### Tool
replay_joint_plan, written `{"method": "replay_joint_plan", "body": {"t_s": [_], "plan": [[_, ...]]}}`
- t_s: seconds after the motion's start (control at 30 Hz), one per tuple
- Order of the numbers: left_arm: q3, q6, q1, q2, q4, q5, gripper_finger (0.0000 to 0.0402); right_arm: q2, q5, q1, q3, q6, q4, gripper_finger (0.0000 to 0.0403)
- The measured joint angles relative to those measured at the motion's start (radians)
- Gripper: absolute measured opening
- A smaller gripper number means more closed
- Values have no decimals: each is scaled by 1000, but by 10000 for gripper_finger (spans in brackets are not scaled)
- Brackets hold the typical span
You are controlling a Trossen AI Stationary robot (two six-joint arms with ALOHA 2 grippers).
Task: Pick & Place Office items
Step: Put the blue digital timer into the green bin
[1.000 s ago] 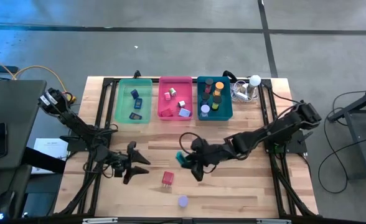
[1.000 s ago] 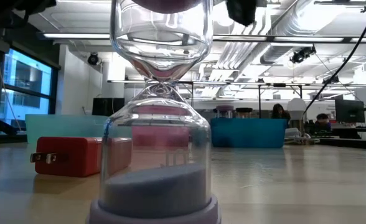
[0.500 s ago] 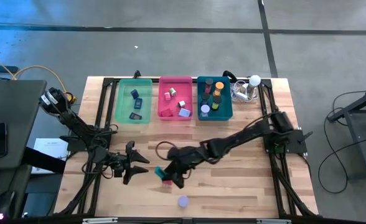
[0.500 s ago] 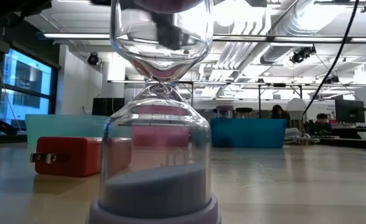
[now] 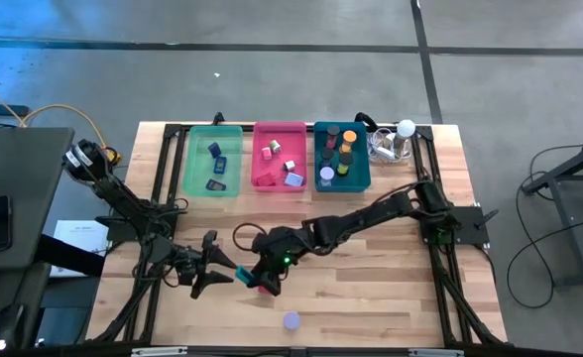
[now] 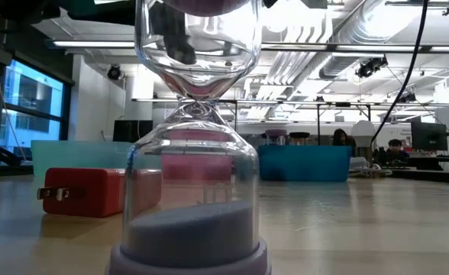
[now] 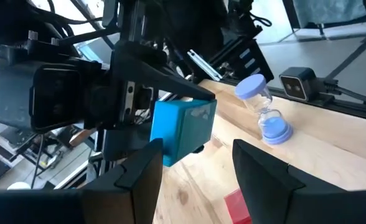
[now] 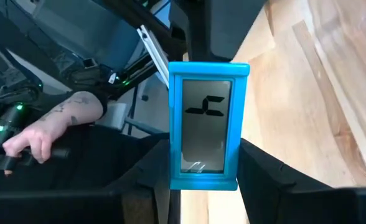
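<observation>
My right gripper (image 5: 252,274) is shut on a blue block with a grey display (image 8: 203,124), held above the table left of centre. My left gripper (image 5: 222,270) stands open and level just left of it; in the left wrist view the block (image 7: 183,129) hangs ahead of its open fingers, apart from them. A red plug block (image 6: 95,191) lies flat on the table below the right gripper. A lavender hourglass (image 5: 291,320) stands upright on its base near the front edge. My right gripper pinches the blue block between its two fingers (image 8: 264,177) at the block's near end (image 8: 203,182). The fingers come from the table's right, slanting down, and the block sticks out beyond them toward my left gripper. It is lifted clear of the table.
Green (image 5: 188,164), pink (image 5: 256,159) and teal (image 5: 316,159) trays with small items line the far edge. A white ball with cables (image 5: 403,129) sits at the far right. A person's hand (image 8: 46,127) shows beyond the table.
My right gripper has carried the blue block toward the table's left and near edges and a little down, stopping just short of my left gripper. The block stays held and clear of the table. My left gripper has stayed in place, open.
</observation>
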Motion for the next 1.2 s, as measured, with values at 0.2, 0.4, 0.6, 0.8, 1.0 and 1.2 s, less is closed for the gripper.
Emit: {"method": "replay_joint_plan", "body": {"t_s": [0.2,0.4,0.6,0.8,1.0,1.2], "plan": [[0,-1,25,0,0,22,186,0,3,-2,0,7,-16,132],[0,-29,96,0,1,129,186,0,0,-1,0,7,-13,132],[10,-60,159,0,0,255,186,0,1,-2,0,6,-16,132],[41,-63,195,8,-1,344,186,0,3,-11,0,6,-30,132],[64,-53,197,64,-3,341,186,0,1,-14,-1,6,-37,132],[67,-35,197,96,-3,320,186,0,-3,-12,-1,7,-44,132]]}}
